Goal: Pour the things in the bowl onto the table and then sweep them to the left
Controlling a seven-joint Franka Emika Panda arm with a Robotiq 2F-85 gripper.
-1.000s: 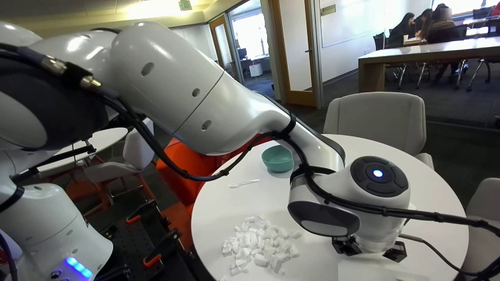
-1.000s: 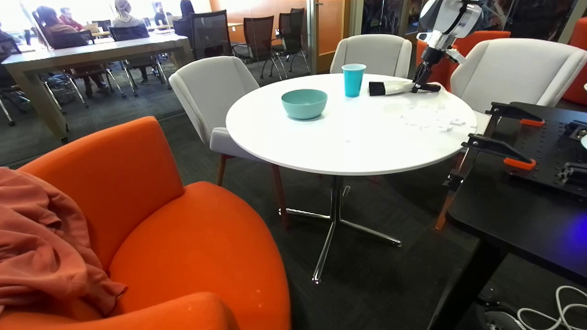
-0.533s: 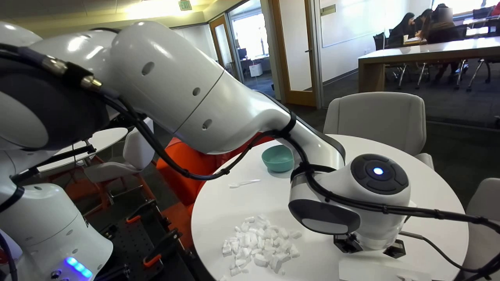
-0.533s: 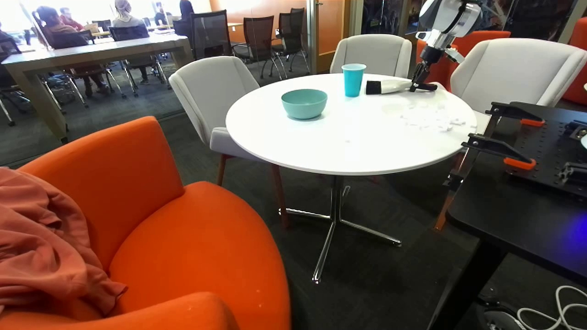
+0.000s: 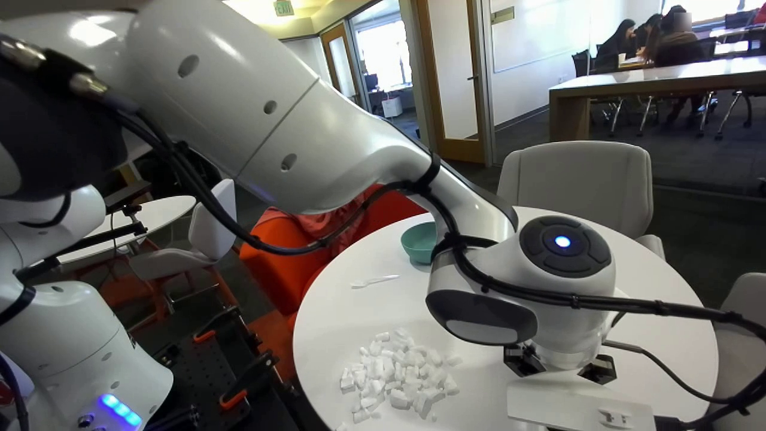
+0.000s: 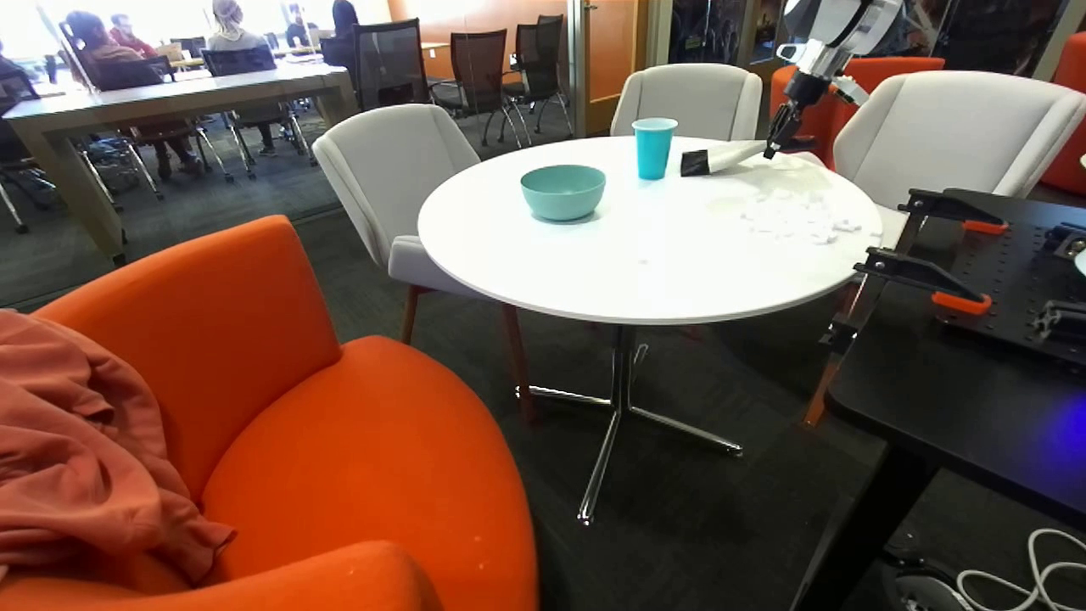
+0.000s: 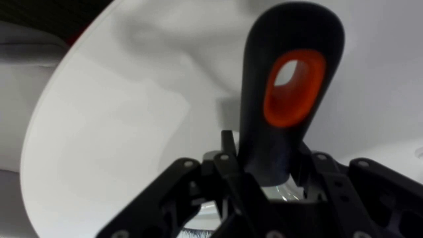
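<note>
While my gripper is clamped on the brush, its black handle right of centre in the wrist view, the white pieces lie heaped on the table, at the lower middle of an exterior view. The bowl I see upright at the upper middle of an exterior view, left of the blue cup.

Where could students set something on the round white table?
The table is bare between the white plastic utensil and the heap of white chunks, and between the teal bowl and nearest grey chair. Crowded: the heap, and beside the tall blue cup, near the black-bristled brush in the fingers.
</note>
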